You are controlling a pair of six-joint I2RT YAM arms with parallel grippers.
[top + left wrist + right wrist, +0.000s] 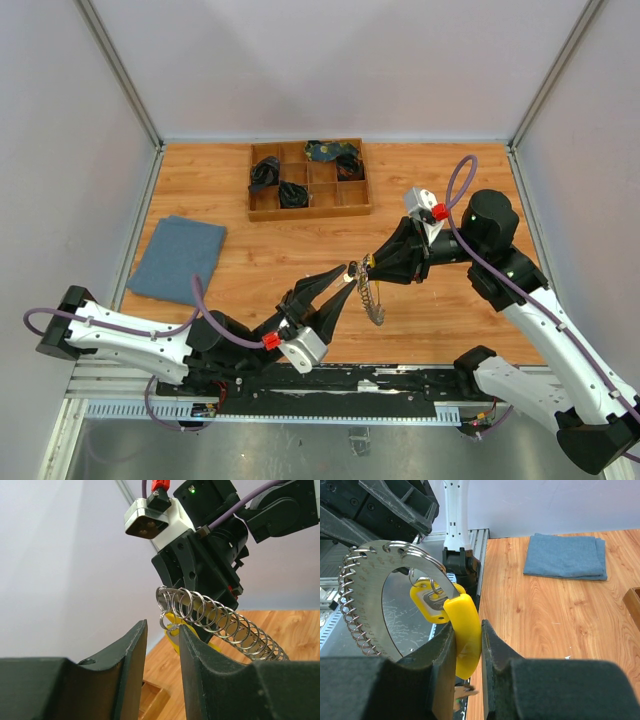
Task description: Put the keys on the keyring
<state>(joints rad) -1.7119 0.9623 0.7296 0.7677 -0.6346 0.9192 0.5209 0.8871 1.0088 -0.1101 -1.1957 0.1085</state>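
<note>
The keyring (367,590), a silvery crescent plate edged with small wire rings (220,622) and carrying a yellow piece (465,640), hangs above the bench (240,260), toward 4 o'clock of centre. The right end effector (362,268) (reaching from 3 o'clock) clamps the yellow piece. The left end effector (162,626) angles up from 8 o'clock, fingers apart, tips just beside it.

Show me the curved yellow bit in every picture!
Top external: curved yellow piece, just below centre.
Left wrist: lower middle, beyond the open jaws of the left gripper.
Right wrist: lower middle, pinched in the jaws of the right gripper.
Shared landmark: the silvery metal keyring with small loops attached to it.
</note>
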